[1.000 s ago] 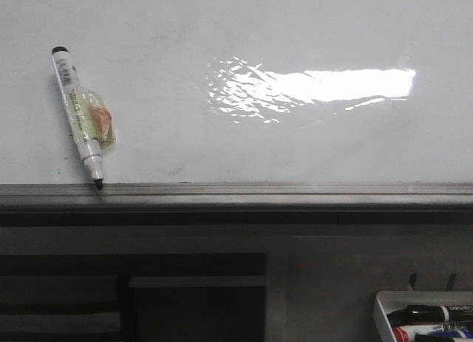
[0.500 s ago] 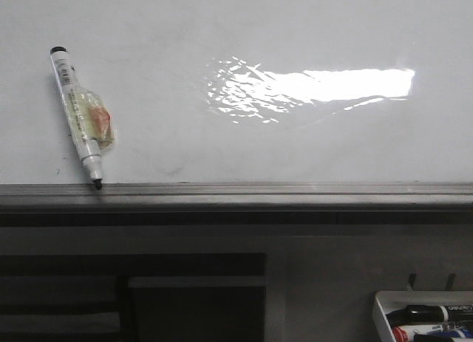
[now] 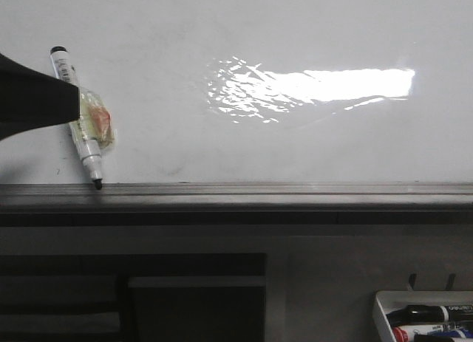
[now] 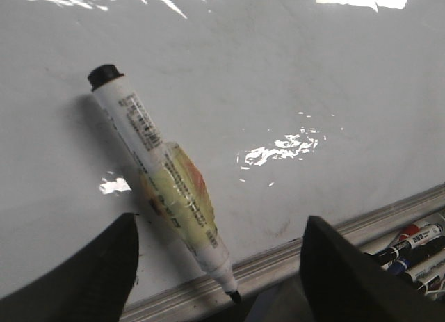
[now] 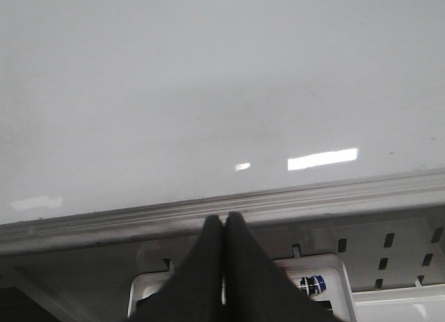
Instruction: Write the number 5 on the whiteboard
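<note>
Change noted: the left pincer [image 3: 33, 105] has entered the front view from the left edge, where half a second ago nothing was in sight. Its dark bulk now overlaps the upper barrel of the marker [image 3: 83, 120].

Marker: lies tilted on the whiteboard [image 3: 295, 32], cap end up, bare black tip down and touching the grey ledge [image 3: 281, 190]. Its position appears unchanged over the last second. A yellowish wrap sits round mid-barrel.

Left pincer, wrist view [image 4: 219, 266]: jaws set wide, one finger to each side of the marker's lower barrel, neither touching it. Nothing is held.

Whiteboard: blank. No number 5 or stroke of one is visible; glare only, in the centre right.

Right pincer [image 5: 224, 228]: fingers pressed together, empty, hanging over the ledge above a white tray [image 5: 327, 266] of spare markers, well apart from the work.

Assessment: the task is at the pick-up step. The approach has begun and writing has not. The next move likely calls for lowering and closing on the barrel without rolling the marker along the ledge.
</note>
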